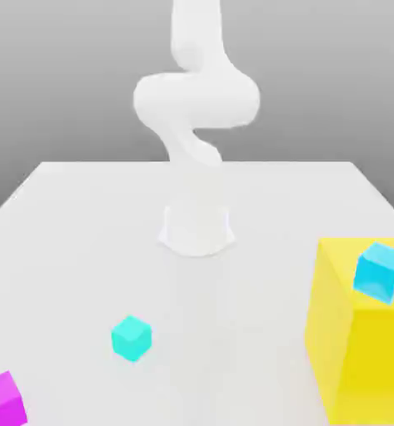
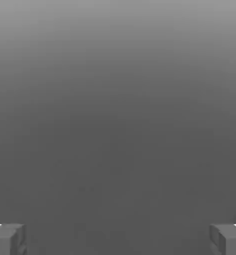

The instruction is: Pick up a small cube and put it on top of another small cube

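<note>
A small bright magenta cube point(image 1: 2, 399) sits on the white table at the near corner on the exterior view's left, partly cut off by the frame edge. To its right, a small turquoise cube point(image 1: 132, 337) rests on the table, apart from it. A light blue cube point(image 1: 381, 270) lies tilted on top of the big yellow block point(image 1: 358, 349). The white arm point(image 1: 196, 108) rises from its base at mid-table and leaves the frame at the top. In the hand view my gripper point(image 2: 118, 240) is open, its grey fingertips point(image 2: 7, 239) far apart with only plain grey background between them.
The big yellow block stands at the near edge on the exterior view's right. The arm's round base point(image 1: 197, 229) sits in the middle of the white table point(image 1: 83, 233). Bare tabletop lies between the base and the turquoise cube.
</note>
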